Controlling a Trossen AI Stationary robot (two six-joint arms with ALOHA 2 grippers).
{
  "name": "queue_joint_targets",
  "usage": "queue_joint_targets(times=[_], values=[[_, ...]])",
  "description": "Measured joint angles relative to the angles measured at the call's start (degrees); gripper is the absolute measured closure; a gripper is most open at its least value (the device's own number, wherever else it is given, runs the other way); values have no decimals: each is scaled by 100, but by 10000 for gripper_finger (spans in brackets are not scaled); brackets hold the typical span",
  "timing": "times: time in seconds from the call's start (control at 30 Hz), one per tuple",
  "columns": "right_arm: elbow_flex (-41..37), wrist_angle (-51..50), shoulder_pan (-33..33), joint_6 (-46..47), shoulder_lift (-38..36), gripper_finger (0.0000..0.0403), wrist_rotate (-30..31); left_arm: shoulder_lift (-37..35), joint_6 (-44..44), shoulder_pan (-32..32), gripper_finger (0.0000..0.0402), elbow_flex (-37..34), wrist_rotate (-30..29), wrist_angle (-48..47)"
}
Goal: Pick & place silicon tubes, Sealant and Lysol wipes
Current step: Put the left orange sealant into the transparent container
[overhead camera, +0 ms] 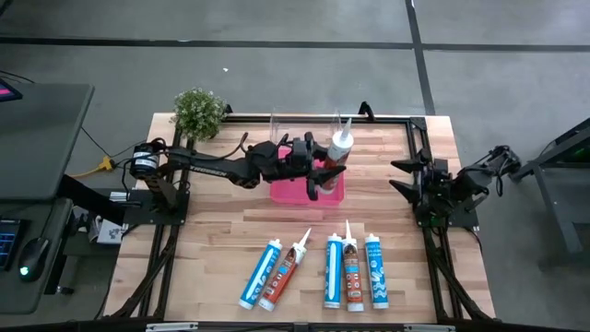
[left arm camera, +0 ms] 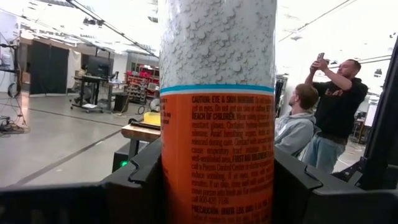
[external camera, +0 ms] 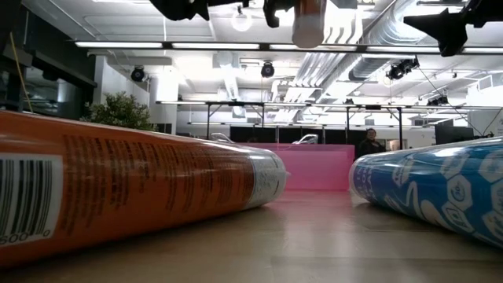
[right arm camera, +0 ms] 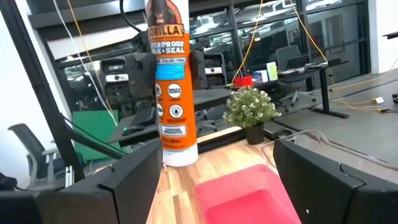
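Observation:
My left gripper (overhead camera: 320,172) reaches in from the table's left and is shut on an orange-and-white sealant tube (overhead camera: 339,149). The tube hangs upright over the pink bin (overhead camera: 304,192), and its white bottom end (right arm camera: 180,155) is clear of the table. Several more tubes, blue ones (overhead camera: 375,270) and orange ones (overhead camera: 353,269), lie flat on their sides near the front edge. My right gripper (right arm camera: 217,180) is moving at the table's right side, open with nothing between its fingers. My left gripper pinches the tube's body (left arm camera: 171,186) between its two fingers (left arm camera: 134,183), one on each opposite side. The fingers come roughly level from the table's left and lie across the tube. The tube stands upright in the hold, lifted clear above the pink bin.
A small potted plant (overhead camera: 198,112) stands at the far left corner. A black frame (overhead camera: 419,138) runs round the table's edges. Bare wood lies between the bin and the row of tubes. People stand in the room beyond the table.

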Motion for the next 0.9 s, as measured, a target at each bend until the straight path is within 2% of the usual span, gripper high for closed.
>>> queue_joint_targets(times=[0.23,0.37,0.63,0.9], values=[[954,-146,-16,-569,903,100,103,0,-54,157,219,0,328,0],[1644,-163,-280,-989,1616,100,79,0,15,161,219,0,418,0],[2691,-350,-1565,-892,3273,100,-1404,0,107,161,219,0,706,0],[3701,-243,-2696,-419,4416,100,-3096,0,141,161,219,2,1043,-1]])
